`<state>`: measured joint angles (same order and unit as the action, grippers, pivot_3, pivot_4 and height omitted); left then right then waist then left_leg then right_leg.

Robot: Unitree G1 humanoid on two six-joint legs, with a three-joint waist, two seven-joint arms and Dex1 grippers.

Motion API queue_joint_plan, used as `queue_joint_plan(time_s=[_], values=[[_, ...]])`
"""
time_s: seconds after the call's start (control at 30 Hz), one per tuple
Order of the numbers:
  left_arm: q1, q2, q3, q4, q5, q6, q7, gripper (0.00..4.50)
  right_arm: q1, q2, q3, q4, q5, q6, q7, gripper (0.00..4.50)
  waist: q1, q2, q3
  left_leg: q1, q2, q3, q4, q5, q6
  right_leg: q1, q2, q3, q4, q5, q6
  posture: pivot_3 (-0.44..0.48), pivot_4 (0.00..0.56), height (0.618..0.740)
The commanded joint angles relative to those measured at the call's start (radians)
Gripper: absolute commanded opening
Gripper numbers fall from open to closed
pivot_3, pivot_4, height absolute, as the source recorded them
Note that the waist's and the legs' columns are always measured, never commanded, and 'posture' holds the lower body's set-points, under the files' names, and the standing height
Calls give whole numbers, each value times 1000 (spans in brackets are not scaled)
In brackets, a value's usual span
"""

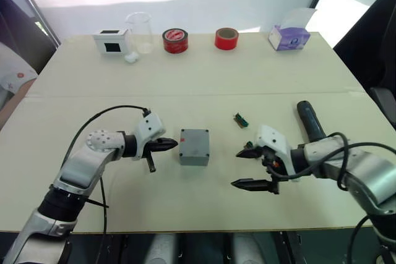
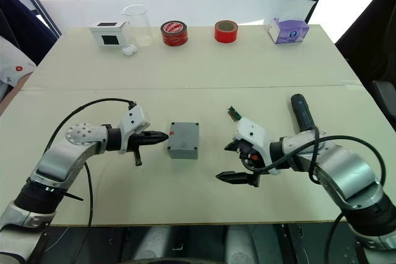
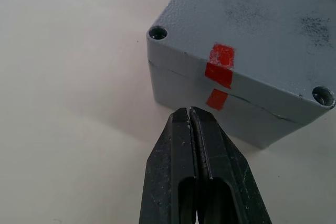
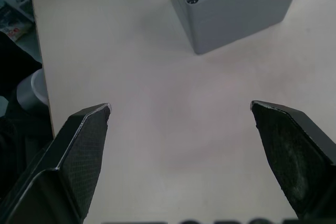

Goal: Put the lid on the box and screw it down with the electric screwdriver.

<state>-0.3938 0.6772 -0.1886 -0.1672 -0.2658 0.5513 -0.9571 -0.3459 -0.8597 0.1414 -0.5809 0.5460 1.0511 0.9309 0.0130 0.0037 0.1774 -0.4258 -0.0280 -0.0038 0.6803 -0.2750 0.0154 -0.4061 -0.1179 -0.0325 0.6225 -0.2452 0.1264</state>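
the gray box (image 1: 194, 146) stands on the table (image 1: 204, 85), about in the middle of the near half, between my two grippers. the lid (image 3: 262, 30) already sits on top of it; in the left wrist view i see the thin seam between them, and a red mark (image 3: 219, 72) goes over this seam on the side that faces my left gripper. the corner holes (image 3: 158, 33) of the lid are visible, but i cannot tell if there are screws in them.

my left gripper (image 1: 170, 144) is just to the left of the box, and its tip points at the side with the red mark. its two black fingers (image 3: 173, 171) are pressed together and nothing is between them. the tip is very close to the box, but it is not touching.

my right gripper (image 1: 242, 168) is to the right of the box, a bit nearer to me and apart from it. its fingers (image 4: 86, 140) are spread wide and they hold nothing; under them is only the bare table.

the electric screwdriver (image 1: 309, 120) lies on the table at the right, behind my right arm, and my gripper does not touch it. a small green part (image 1: 241, 120) lies between the box and the screwdriver, a little farther from me.

along the far edge stand a white box with a black panel (image 1: 112, 41), a clear beaker (image 1: 140, 31), two rolls of red tape (image 1: 175, 40), and a purple tissue box (image 1: 289, 36).
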Motion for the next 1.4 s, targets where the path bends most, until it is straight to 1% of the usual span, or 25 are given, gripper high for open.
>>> queue_joint_plan(time_s=[0.03, 0.2, 0.33, 0.53, 0.6, 0.67, 0.73, 0.83, 0.97, 1.07, 1.17, 1.27, 1.33, 1.4], values=[[-25, -2, -40, 1, 35, -23, -13, 0, -48, 79, 62, 36, -37, -40, -62, 4400, -1, 0, 0, 0, 0, 0, 0, 0, 0, 0, 0, 0, 0, 0, 0, 0, 150, 740], [-74, -19, -87, 82, 79, -83, -46, 0, -76, 161, 107, 75, -41, -52, -96, 4400, 1, 0, 0, 0, 0, 0, 1, 0, 0, 0, 0, 0, 2, 0, 0, 0, 150, 740], [-146, -74, -96, 149, 78, -115, -67, 0, -78, 211, 111, 66, -1, -19, -105, 4400, 3, 0, 0, 0, -1, 0, 2, 0, 0, 0, 0, 0, 4, 0, 0, 0, 150, 740], [-217, -140, -100, 268, 91, -180, -91, 0, -74, 222, 110, 45, 20, 9, -119, 4400, -2, -1, 0, 0, -1, 0, 3, 0, 0, -1, 0, 0, 6, 0, 0, 0, 150, 740], [-238, -141, -104, 324, 119, -217, -91, 0, -69, 195, 115, 31, 4, 4, -125, 4400, -2, -1, 0, 0, -1, 0, 3, 0, 0, -1, 0, 0, 6, 0, 0, 0, 150, 740], [-243, -133, -88, 351, 129, -231, -84, 0, -64, 159, 86, 13, 7, 10, -125, 4400, -1, -1, 0, 0, -1, 0, 3, 0, 1, -1, 0, 0, 6, 0, 0, 0, 150, 740], [-220, -96, -67, 334, 136, -227, -82, 0, -66, 106, 38, 11, 11, 4, -113, 4400, -1, -1, 0, 0, -1, 0, 3, 0, 1, -1, 0, 0, 6, 0, 0, 0, 150, 740], [-171, -48, -45, 280, 119, -201, -94, 0, -79, 59, 25, 37, -17, -35, -112, 4400, -3, -1, 0, 0, -1, 0, 2, 0, 1, -1, 0, 1, 6, 0, 0, 0, 150, 740], [-65, 3, -21, 129, 51, -107, -135, 0, -111, 59, 57, 129, -82, -120, -109, 4400, -8, -1, 0, 0, 0, 1, 2, 0, 1, -2, 1, 1, 6, 0, 0, 0, 150, 740], [-18, 17, -21, 50, 28, -58, -142, 0, -125, 70, 90, 175, -113, -167, -92, 4400, 1, -1, 0, 0, 0, 1, 2, 0, 1, -2, 1, 1, 5, 0, 0, 0, 150, 740], [6, 13, -26, 0, 18, -25, -132, 0, -137, 82, 123, 204, -138, -204, -72, 4400, 0, -1, 0, 0, 0, 1, 3, 0, 1, -2, 0, 1, 5, 0, 0, 0, 150, 740], [-1, -34, -43, -26, 15, -5, -94, 0, -157, 116, 167, 220, -146, -220, -45, 4400, -1, -1, 0, 0, 0, 1, 3, 0, 1, -2, 0, 1, 6, 0, 0, 0, 150, 740], [-29, -88, -40, 5, 34, -22, -45, 0, -149, 127, 178, 194, -136, -205, -35, 4400, 1, -1, 0, 0, 0, 1, 3, 0, 1, -2, 0, 1, 6, 0, 0, 0, 150, 740], [-47, -114, -40, 22, 38, -26, -33, 0, -134, 132, 182, 171, -135, -193, -36, 4400, 2, -2, 0, 0, -1, 1, 3, 0, 1, -2, 0, 1, 6, 0, 0, 0, 150, 740]])
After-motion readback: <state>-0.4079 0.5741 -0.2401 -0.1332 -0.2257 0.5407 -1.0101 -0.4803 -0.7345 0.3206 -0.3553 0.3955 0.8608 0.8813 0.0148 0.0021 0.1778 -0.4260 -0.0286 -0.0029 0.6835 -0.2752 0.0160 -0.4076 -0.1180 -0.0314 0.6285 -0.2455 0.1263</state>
